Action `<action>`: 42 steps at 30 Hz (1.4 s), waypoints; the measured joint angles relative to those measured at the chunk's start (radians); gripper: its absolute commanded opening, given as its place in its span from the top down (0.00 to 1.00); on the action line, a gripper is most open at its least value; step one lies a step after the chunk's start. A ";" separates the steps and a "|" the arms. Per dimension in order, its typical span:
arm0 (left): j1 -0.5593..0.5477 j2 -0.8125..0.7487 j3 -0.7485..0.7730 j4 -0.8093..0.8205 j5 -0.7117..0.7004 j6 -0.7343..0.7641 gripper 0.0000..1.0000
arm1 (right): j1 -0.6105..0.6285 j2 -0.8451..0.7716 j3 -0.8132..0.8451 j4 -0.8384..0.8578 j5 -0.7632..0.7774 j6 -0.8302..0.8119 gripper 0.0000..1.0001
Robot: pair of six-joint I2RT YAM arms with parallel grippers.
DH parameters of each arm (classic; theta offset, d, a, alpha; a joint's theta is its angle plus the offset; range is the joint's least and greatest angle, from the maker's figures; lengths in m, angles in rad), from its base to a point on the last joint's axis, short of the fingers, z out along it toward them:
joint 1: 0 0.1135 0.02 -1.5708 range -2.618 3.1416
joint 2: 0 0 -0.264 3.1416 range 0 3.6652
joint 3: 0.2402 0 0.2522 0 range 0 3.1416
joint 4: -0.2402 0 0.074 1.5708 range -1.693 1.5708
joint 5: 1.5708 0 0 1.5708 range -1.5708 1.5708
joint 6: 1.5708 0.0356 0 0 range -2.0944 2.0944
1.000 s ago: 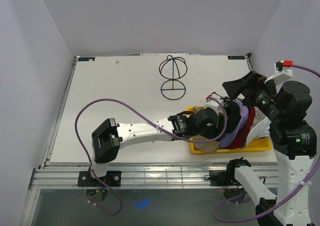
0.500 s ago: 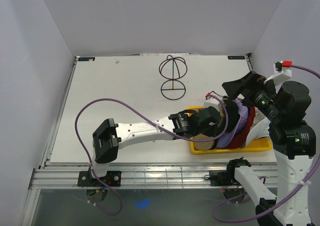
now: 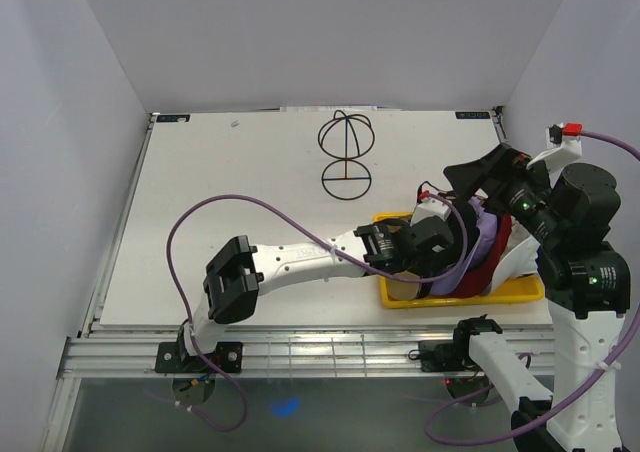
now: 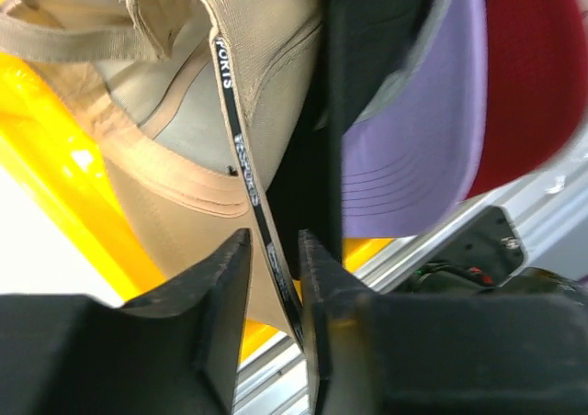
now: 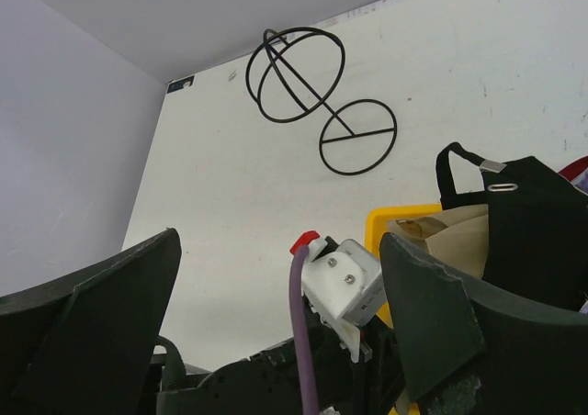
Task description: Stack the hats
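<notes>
The left arm [image 3: 300, 262] has pushed further right across the overhead view than a second ago. Its elbow has swung inward, its wrist sits deeper among the hats [image 3: 490, 252], and its jaws have drawn in from wide to narrow.

The white table [image 3: 230, 192] fills the middle of the overhead view. Its broadest open stretch runs through the left and centre, out to the raised strips along the left and top edges. The right arm [image 3: 585, 262] stands at the far right. The right gripper [image 3: 482, 180] hangs above the tray's upper end, jaws spread wide and holding nothing.

The wire stand [image 3: 345, 134] stands alone at upper centre, well apart from everything else. The yellow tray [image 3: 525, 292] lies at lower right, its long near side close to the table's front edge and its right end near the right edge.

The hats stand on edge in a row in the tray, packed against one another: tan hat [image 4: 175, 149] leftmost, black hat [image 4: 367, 66], lavender hat [image 4: 413, 158], red hat [image 4: 533, 75], and white hat [image 3: 518, 262] at the right end.

The left gripper [image 4: 273, 241] has its jaws almost together, around the tan hat's rim but not yet pinching it, with the dark lettered band running between the fingers [image 4: 225, 286]. The black hat lies just beside one finger's outer face.
</notes>
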 measured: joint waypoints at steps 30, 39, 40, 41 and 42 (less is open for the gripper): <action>0.132 -0.260 -0.098 -0.024 0.130 -0.130 1.00 | 0.000 0.011 0.006 0.011 -0.026 0.026 0.06; 0.303 -0.450 -0.167 0.157 0.291 -0.223 1.00 | 0.000 0.042 0.038 0.055 -0.092 0.077 0.05; 0.333 -0.457 -0.167 0.179 0.322 -0.232 1.00 | 0.000 0.048 0.040 0.063 -0.108 0.086 0.04; 0.362 -0.460 -0.167 0.201 0.352 -0.243 1.00 | 0.000 0.055 0.040 0.076 -0.129 0.098 0.04; 0.388 -0.462 -0.167 0.225 0.382 -0.254 1.00 | 0.000 0.061 0.040 0.087 -0.147 0.106 0.04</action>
